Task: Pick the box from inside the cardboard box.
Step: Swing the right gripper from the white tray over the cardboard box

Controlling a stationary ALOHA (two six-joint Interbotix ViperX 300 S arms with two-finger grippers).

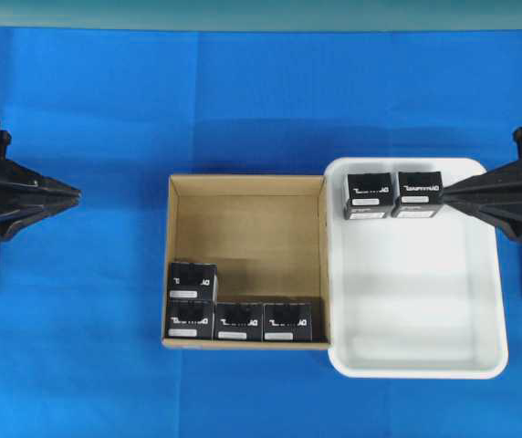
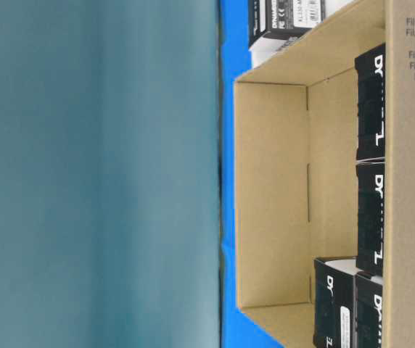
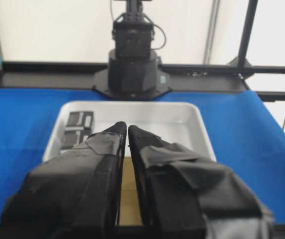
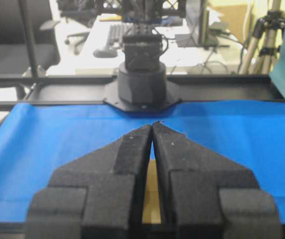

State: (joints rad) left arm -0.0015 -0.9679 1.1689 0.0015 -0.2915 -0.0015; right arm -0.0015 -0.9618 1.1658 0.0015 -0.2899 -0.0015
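While both arms wait at the counter's sides, the left gripper (image 1: 77,193) and right gripper (image 1: 445,191) sit slightly open and empty; no reach has begun. Four boxes (image 1: 193,281) line the carton's (image 1: 245,185) near-left corner, but next comes the right gripper's reach to the two in the white tray.

Left gripper (image 3: 127,130) over the blue table cover (image 3: 252,149) — fingertips slightly apart.
Beyond the tips lies a white tray (image 3: 197,130); two black boxes (image 3: 76,128) sit in it, left of the tips — opposite arm's base (image 3: 132,74) stands behind.
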